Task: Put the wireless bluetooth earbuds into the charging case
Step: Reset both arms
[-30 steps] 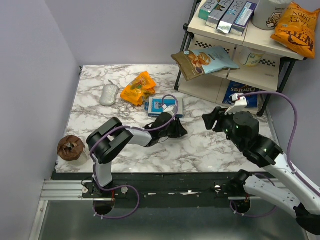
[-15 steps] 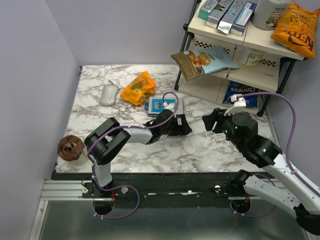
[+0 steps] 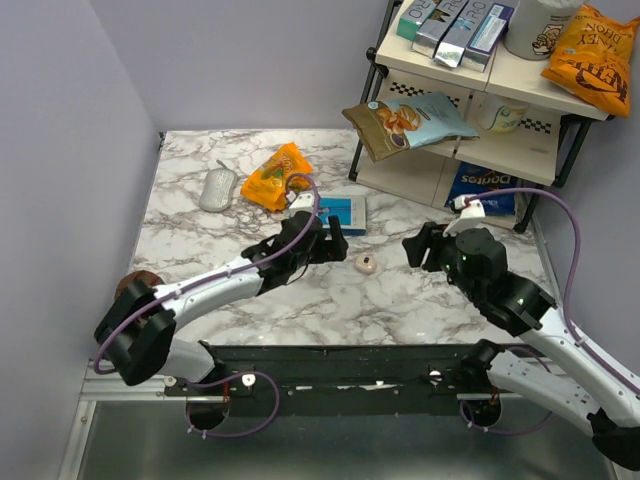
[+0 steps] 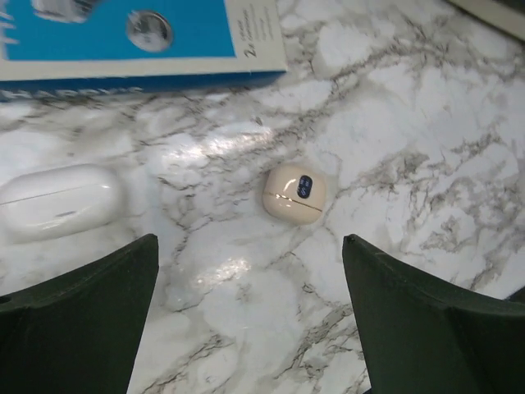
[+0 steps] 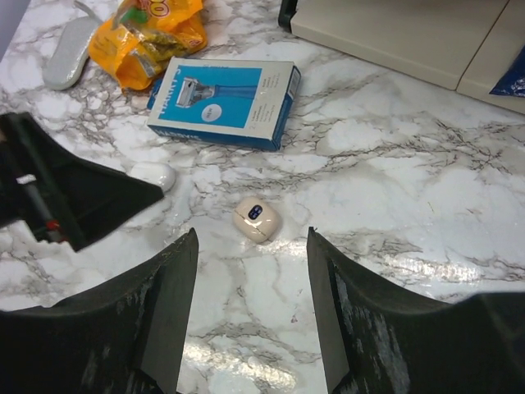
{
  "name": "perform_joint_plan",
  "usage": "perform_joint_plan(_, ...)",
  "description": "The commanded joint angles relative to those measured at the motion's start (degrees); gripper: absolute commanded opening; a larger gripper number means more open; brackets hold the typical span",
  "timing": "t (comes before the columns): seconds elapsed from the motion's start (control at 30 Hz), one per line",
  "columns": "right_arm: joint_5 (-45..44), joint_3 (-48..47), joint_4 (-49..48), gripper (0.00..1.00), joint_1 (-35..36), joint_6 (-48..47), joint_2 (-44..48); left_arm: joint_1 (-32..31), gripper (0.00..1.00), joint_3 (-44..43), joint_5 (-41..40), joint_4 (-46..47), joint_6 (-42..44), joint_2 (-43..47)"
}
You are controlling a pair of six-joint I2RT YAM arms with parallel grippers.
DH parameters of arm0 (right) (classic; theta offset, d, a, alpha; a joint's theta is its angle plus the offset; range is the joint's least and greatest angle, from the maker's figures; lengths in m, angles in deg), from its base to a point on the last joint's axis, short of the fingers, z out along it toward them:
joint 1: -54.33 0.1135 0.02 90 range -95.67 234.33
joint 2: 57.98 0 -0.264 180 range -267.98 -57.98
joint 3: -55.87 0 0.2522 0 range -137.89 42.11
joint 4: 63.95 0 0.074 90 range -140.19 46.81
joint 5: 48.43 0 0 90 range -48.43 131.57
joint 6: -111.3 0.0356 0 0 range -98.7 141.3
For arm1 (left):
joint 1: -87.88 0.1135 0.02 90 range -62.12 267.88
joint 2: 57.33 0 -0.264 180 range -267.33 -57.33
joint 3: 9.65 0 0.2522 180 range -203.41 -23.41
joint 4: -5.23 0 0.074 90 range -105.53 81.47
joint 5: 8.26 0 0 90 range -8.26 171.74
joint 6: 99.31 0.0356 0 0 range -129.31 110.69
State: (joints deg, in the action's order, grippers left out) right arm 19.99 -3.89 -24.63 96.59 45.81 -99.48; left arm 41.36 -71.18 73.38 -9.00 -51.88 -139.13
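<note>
top view, left arm: is stretching low across the table [image 3: 180, 235], left gripper [image 3: 335, 242] gaping wide, gripping nothing
top view, right arm: is hovering by the right edge, right gripper [image 3: 420, 246] parted, empty
left wrist view, charging case [image 4: 57, 201]: is lying shut beside the blue box [image 4: 139, 41], contents unseen
right wrist view, cream charging case: is lying shut mid-table

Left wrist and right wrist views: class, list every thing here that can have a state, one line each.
charging case: lid shut, lying on the table
earbuds: out of sight, unheld
left gripper: open, empty
right gripper: open, empty
blue-and-white box: closed, lying flat
</note>
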Motion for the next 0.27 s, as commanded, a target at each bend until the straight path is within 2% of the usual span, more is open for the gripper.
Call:
perform_joint_plan(0.0,-1.53,1.43,-2.09,0.64,-0.07,0.45,-0.25,-0.85,0.99,-0.22,-18.08,-9.63,-2.07,6.21)
perform_joint_plan(0.13,-2.32,2.05,-2.8,0.64,-0.16,0.1,-1.22,-1.38,0.99,-0.05,-21.87,-12.01,-3.66,7.44)
perform_joint_plan(0.23,-2.5,1.88,-2.97,0.64,-0.07,-0.08,-1.66,-1.47,0.99,0.22,-19.86,-11.31,-2.61,8.05)
